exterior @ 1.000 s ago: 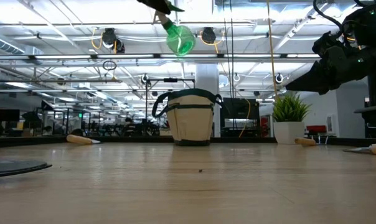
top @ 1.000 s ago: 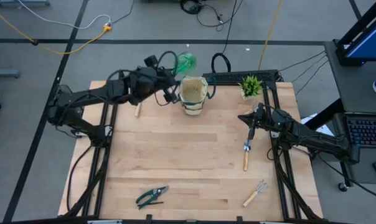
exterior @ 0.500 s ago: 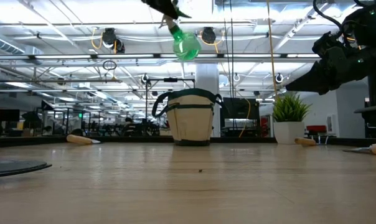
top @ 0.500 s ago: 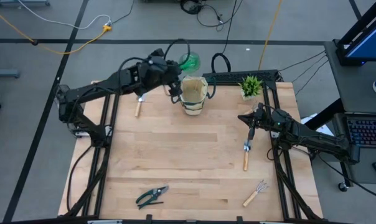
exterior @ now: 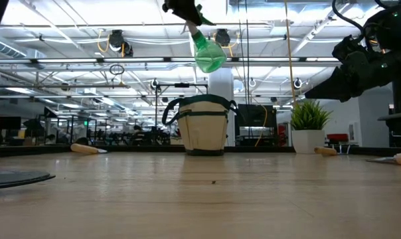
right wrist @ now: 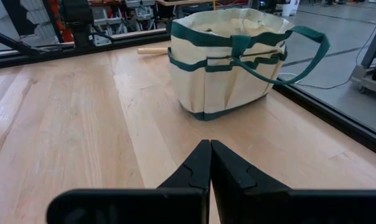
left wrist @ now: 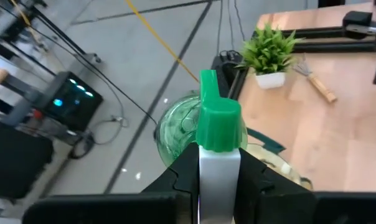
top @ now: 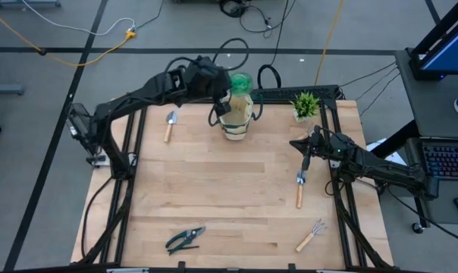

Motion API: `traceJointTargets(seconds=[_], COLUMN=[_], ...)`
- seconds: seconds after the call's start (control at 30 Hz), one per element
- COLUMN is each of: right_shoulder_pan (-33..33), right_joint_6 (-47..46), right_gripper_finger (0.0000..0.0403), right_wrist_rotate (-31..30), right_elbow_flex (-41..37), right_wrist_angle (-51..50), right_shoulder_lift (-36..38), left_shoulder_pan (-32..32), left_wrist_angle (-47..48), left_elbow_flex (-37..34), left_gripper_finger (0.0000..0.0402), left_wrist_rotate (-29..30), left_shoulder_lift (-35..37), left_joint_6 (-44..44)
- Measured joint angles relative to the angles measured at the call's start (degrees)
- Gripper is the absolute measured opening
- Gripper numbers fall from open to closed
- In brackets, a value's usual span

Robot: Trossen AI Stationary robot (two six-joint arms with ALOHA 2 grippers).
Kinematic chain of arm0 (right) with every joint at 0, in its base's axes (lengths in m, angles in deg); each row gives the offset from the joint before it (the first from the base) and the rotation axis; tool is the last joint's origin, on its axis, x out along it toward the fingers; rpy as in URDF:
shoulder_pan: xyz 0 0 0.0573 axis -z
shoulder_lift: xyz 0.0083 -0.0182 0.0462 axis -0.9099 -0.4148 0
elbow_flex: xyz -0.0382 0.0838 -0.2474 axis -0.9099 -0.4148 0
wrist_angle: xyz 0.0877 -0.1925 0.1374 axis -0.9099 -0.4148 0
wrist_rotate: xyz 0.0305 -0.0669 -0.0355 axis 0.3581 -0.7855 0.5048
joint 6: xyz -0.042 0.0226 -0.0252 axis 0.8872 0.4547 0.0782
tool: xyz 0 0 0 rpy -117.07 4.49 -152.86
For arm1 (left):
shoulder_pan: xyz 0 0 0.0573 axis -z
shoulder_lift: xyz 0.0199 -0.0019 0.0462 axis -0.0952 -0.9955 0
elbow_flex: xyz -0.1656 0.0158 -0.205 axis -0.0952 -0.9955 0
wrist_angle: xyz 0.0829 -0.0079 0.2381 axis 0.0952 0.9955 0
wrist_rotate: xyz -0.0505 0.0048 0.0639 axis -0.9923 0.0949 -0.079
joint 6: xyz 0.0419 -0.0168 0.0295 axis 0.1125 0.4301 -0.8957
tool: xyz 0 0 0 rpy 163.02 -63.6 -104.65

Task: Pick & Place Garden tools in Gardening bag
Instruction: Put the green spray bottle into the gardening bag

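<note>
My left gripper (top: pixel 223 82) is shut on the green spray bottle (top: pixel 241 82), high above the beige gardening bag (top: pixel 236 115). In the low view the bottle (exterior: pixel 209 56) hangs tilted over the bag (exterior: pixel 202 126), which stands on its base. My right gripper (top: pixel 294 142) is shut and empty, raised above the table's right side. One wooden-handled trowel (top: pixel 169 125) lies left of the bag, and another (top: pixel 299 189) lies below my right arm. The hand rake (top: pixel 311 236) and the pruning shears (top: pixel 185 239) lie near the front edge. My left gripper pinches the spray bottle's white head (left wrist: pixel 219 177) between its two fingers. The green collar (left wrist: pixel 220 124) and the translucent green body (left wrist: pixel 175 130) stick out beyond the fingertips. The bottle is lifted clear and hangs tilted below the gripper, body lowest.
A small potted plant (top: pixel 305 105) stands at the far right, beside the bag. A dark metal frame (top: pixel 290 95) runs along the table's far edge. Bare wood lies in the table's middle (top: pixel 229 182).
My left gripper has carried the spray bottle toward the table's right, from left of the bag to a spot above its opening. The bottle has stayed lifted, tilted and a little lower. The left trowel, which the arm covered before, now shows.
</note>
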Motion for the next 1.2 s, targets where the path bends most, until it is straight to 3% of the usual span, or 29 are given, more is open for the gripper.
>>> traceJointTargets(seconds=[0.2, 0.6, 1.2], right_shoulder_pan=[0.00, 0.00, 0.00], right_joint_6=[0.00, 0.00, 0.21], right_gripper_finger=[0.0000, 0.0000, 0.0000], right_wrist_rotate=[0.01, 0.01, 0.01], right_elbow_flex=[0.00, 0.00, 0.00], right_wrist_angle=[0.07, -0.12, -0.01], right_shoulder_lift=[-0.13, -0.74, -0.79], left_shoulder_pan=[-1.21, -3.89, -2.65], left_wrist_angle=[3.47, 8.90, 13.84], left_elbow_flex=[3.30, 3.52, 3.21], left_gripper_finger=[0.0053, 0.0053, 0.0053], left_wrist_rotate=[-2.57, -9.49, -15.18], left_shoulder_lift=[-3.02, -4.75, -10.87], left_joint_6=[2.61, 7.26, 9.57])
